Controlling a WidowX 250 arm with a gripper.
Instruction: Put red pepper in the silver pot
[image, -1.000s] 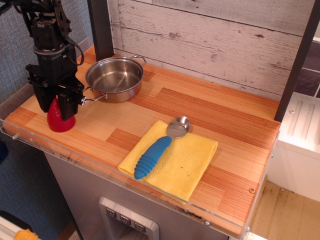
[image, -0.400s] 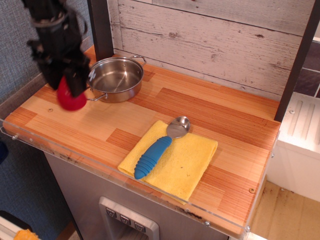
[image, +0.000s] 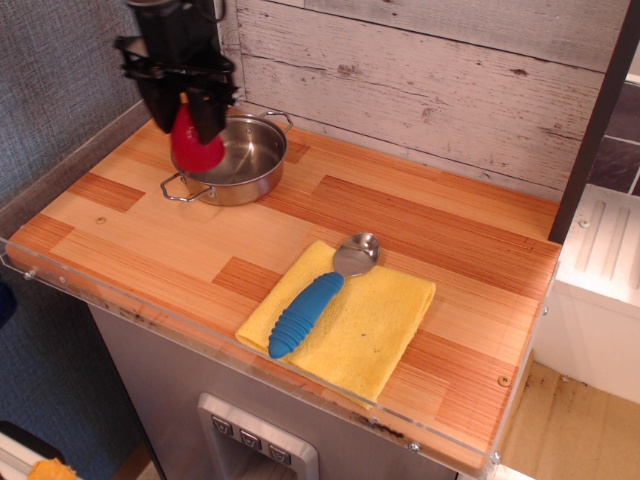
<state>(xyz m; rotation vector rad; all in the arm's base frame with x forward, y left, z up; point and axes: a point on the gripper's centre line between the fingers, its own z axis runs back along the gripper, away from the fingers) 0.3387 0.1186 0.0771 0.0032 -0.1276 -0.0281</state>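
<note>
One black gripper (image: 187, 100) hangs in the upper left of the frame, its fingers clamped on the upper, narrower part of the red pepper (image: 196, 150). The pepper is held off the surface with its rounded base pointing down, and in this view it overlaps the left rim and part of the inside of the silver pot (image: 240, 155). Whether the pepper touches the pot's rim cannot be told from this angle. The pot sits on the wooden counter (image: 420, 230) near the back, just in front of the whitewashed plank wall (image: 420, 70), with one wire loop handle toward the front left and the other toward the back right. The part of the pot's inside that shows is bare shiny metal.

Lower, around the middle of the frame, a yellow cloth (image: 360, 325) lies flat on the counter, well apart from the pot. On it rests a spoon (image: 318, 297) with a blue ribbed handle and a silver bowl, the bowl pointing to the upper right and reaching just past the cloth's back edge
</note>
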